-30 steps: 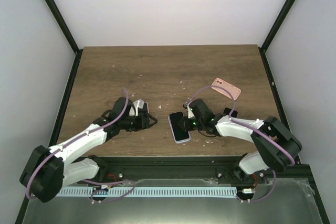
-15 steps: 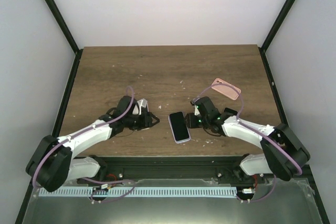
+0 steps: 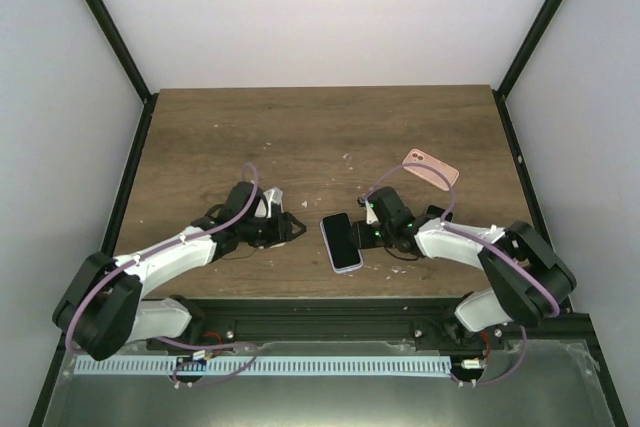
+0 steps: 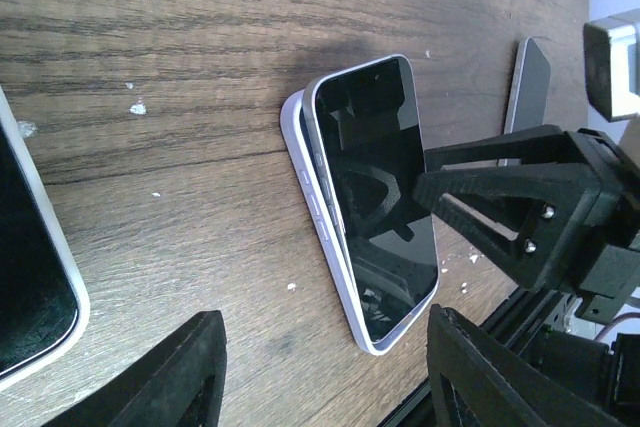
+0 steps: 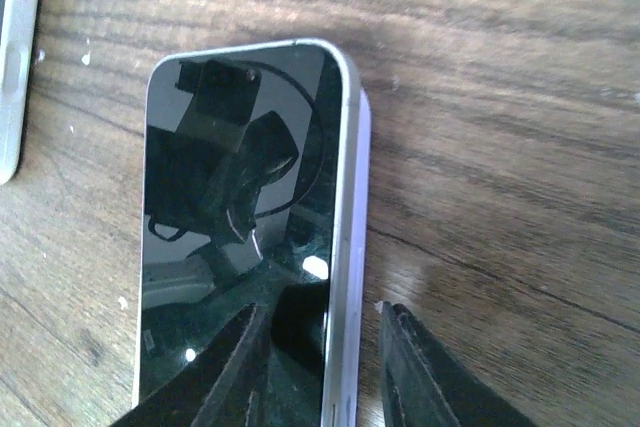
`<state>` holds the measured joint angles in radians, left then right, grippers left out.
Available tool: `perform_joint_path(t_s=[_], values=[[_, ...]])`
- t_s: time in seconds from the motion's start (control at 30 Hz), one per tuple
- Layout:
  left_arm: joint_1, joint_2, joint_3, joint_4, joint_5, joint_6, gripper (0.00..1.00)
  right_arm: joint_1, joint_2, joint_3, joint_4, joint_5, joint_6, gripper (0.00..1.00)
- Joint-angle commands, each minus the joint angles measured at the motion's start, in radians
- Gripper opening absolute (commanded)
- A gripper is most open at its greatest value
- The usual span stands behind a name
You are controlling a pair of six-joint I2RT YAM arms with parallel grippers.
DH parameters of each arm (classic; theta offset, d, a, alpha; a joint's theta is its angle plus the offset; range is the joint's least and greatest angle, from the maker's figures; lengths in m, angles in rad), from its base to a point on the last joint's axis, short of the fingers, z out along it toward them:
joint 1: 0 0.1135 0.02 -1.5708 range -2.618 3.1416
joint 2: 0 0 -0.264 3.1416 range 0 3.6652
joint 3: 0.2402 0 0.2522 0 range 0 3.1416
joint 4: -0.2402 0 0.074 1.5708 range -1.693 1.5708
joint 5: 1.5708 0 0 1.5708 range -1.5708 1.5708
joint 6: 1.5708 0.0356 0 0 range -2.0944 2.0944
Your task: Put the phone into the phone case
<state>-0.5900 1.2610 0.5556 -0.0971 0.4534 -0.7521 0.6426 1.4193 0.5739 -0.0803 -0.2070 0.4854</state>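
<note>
The phone, with a black screen, lies in a lavender phone case near the table's front edge. In the left wrist view the phone sits tilted, its left edge raised above the case rim. My right gripper is at the phone's right edge. In the right wrist view the right gripper has a narrow gap. One finger is over the screen, the other over the table beside the case. My left gripper is partly open left of the phone, and in its wrist view the phone's near end lies between the jaws.
A pink case lies at the back right. A white-rimmed phone lies beside my left wrist, at the left edge of the left wrist view. A dark grey device lies behind my right arm. White crumbs dot the wood.
My right gripper drew back to the right, then returned to the phone's right edge. My left gripper moved right, closer to the phone. The phone has stayed in place.
</note>
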Motion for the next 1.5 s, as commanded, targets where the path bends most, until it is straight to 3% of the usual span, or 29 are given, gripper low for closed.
perform_joint_path(t_s=[0.0,0.17,0.3,0.47,0.63,0.8,1.17,1.47], values=[[-0.006,0.002,-0.001,0.03,0.002,-0.003,0.56,-0.003,0.033,0.002,0.045,-0.074,-0.019,0.3],[-0.006,0.007,-0.014,0.036,0.005,-0.002,0.52,0.037,0.037,-0.006,0.078,-0.131,0.016,0.27],[-0.008,0.022,-0.013,0.044,0.013,-0.01,0.51,0.121,0.065,0.029,0.068,-0.106,0.044,0.27],[-0.025,0.039,-0.01,0.046,0.012,-0.014,0.51,0.134,0.039,0.027,0.068,-0.074,0.078,0.26],[-0.057,0.098,0.0,0.063,0.015,-0.012,0.5,0.134,-0.015,0.016,0.025,0.032,0.154,0.37],[-0.079,0.156,0.005,0.098,0.028,-0.022,0.48,0.134,-0.035,-0.045,0.119,0.01,0.268,0.44],[-0.079,0.215,-0.018,0.128,0.037,-0.02,0.46,0.134,0.074,-0.085,0.301,-0.077,0.388,0.49],[-0.08,0.193,-0.079,0.185,0.056,-0.042,0.35,0.133,0.114,-0.095,0.46,-0.17,0.458,0.51]])
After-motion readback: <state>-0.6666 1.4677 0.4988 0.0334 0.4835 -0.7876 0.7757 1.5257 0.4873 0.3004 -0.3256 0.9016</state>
